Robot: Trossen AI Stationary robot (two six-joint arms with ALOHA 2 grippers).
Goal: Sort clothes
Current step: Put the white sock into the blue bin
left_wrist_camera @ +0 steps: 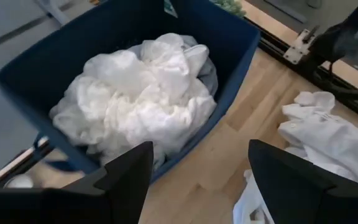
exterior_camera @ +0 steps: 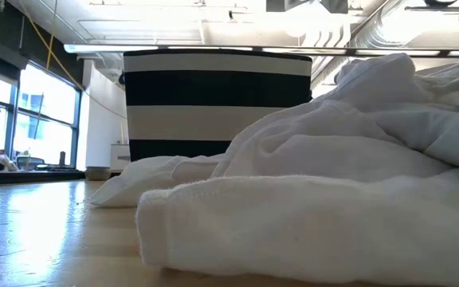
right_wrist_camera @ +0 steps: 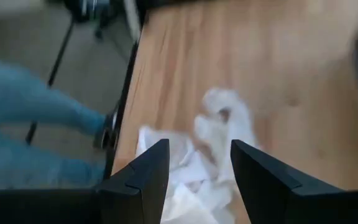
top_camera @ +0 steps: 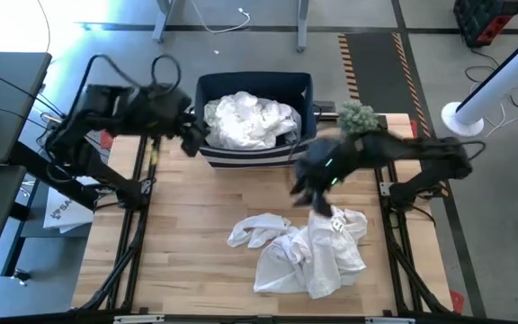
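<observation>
A heap of white clothes [top_camera: 304, 247] lies on the wooden table, right of the middle toward the near edge; it fills the low view [exterior_camera: 333, 183] and shows in the right wrist view [right_wrist_camera: 210, 155]. More white clothes [top_camera: 248, 120] lie in the navy striped bin [top_camera: 254, 155] at the far edge, also in the left wrist view [left_wrist_camera: 138, 99]. My left gripper [top_camera: 196, 139] is open and empty beside the bin's left wall. My right gripper [top_camera: 317, 202] is open and empty, above the heap's far edge.
A green fuzzy object [top_camera: 356, 117] sits at the bin's right. Bare wood [top_camera: 187, 234] lies on the table's left half. A person's blue-clad legs [right_wrist_camera: 36, 118] show beyond the table's edge in the right wrist view.
</observation>
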